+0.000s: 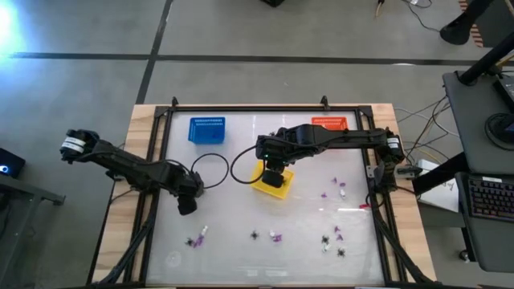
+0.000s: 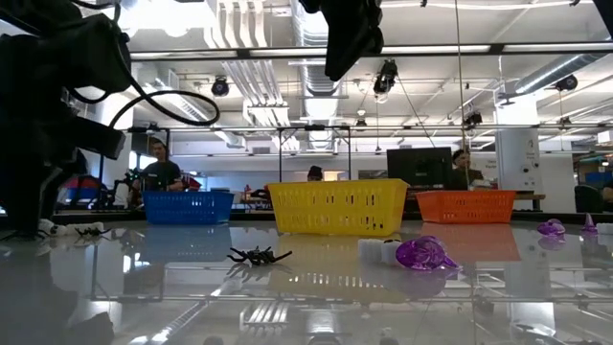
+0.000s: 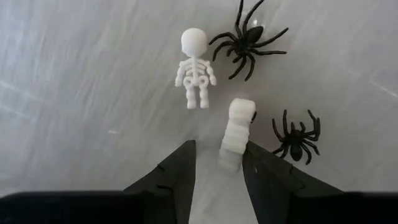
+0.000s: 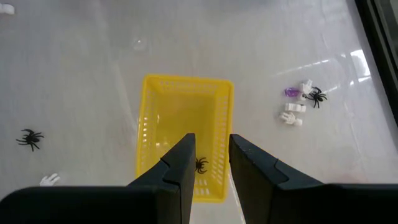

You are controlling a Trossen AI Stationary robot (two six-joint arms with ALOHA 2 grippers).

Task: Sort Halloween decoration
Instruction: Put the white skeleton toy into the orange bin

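While no legible writing shows, left gripper [image 3: 217, 171], jaws spread, straddles a white mummy [image 3: 238, 132]; right gripper [image 4: 211, 163], jaws parted and empty, hangs over the yellow basket [image 4: 219, 124], a spider [image 4: 200, 165] inside.

I see three baskets in a row on the worktop [image 2: 306, 307]: blue [image 2: 188, 206], yellow [image 2: 337, 207], orange [image 2: 465, 205]. Black spider [image 2: 259, 256] in front, purple piece [image 2: 424, 254] beside a white bit [image 2: 379, 251]. People in room behind.

Ahead of the left gripper [image 3: 217, 171], a white ribbed piece [image 3: 237, 133] sits partly between its fingers; a skeleton [image 3: 195, 67] and two spiders [image 3: 249, 38] crowd just beyond. Bare tabletop [image 3: 87, 112] lies open beside them.
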